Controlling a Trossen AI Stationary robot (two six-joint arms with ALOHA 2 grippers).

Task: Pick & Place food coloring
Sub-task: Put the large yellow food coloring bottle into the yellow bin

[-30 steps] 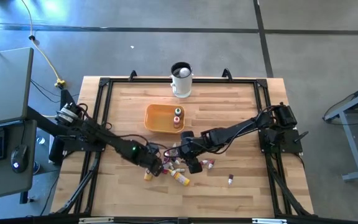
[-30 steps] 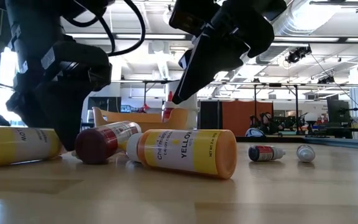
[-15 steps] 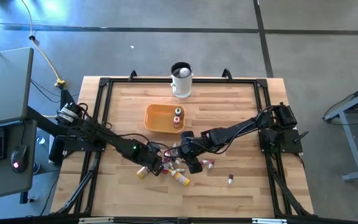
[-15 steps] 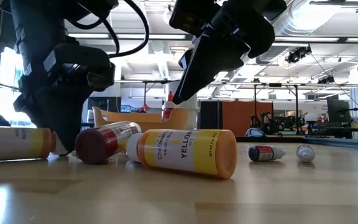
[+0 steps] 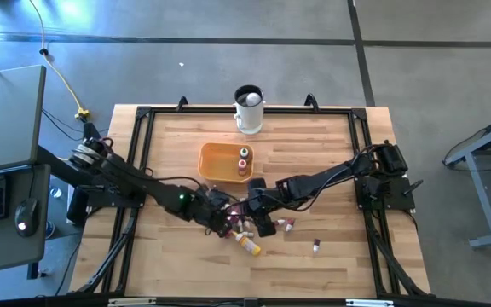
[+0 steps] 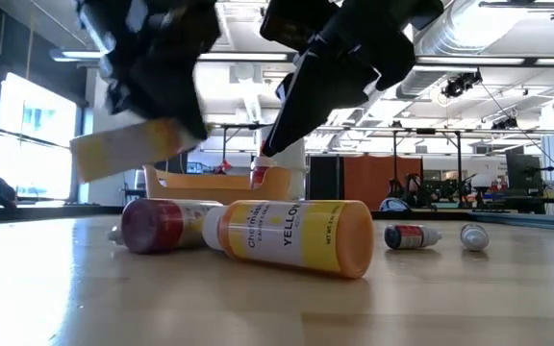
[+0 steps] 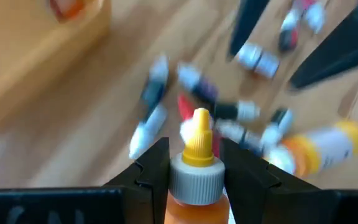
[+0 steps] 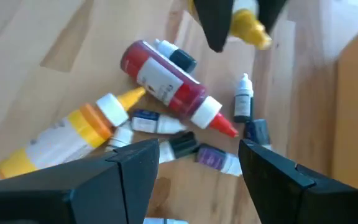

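My left gripper (image 5: 221, 223) is shut on a yellow squeeze bottle (image 6: 128, 149) with a grey collar and a pointed yellow cap, held above the pile's left side. My right gripper (image 8: 197, 177) hangs open over the pile. Below it lie a red bottle (image 8: 166, 81), a big yellow bottle (image 6: 291, 235) and several tiny dropper bottles of food coloring (image 8: 243, 102), all on their sides on the wood. Two more small bottles (image 6: 412, 235) lie apart to the right. My left gripper pinches the yellow bottle between its two fingers (image 7: 154, 163) at the grey collar (image 7: 196, 179) below the cap. The bottle lies along the fingers, cap pointing away from the wrist. It is lifted clear of the table and tilted, its body (image 6: 113, 154) slanting down.
An orange bowl (image 5: 211, 162) with two small bottles inside stands just beyond the pile. A white mug (image 5: 248, 111) stands at the far edge. A single small bottle (image 5: 316, 247) lies nearer the right. Bare wood lies along the near edge.
My left gripper has risen and moved toward the table's right, over the pile. The yellow bottle that lay on its side on the table left of the pile is now lifted clear and tilted in its fingers.
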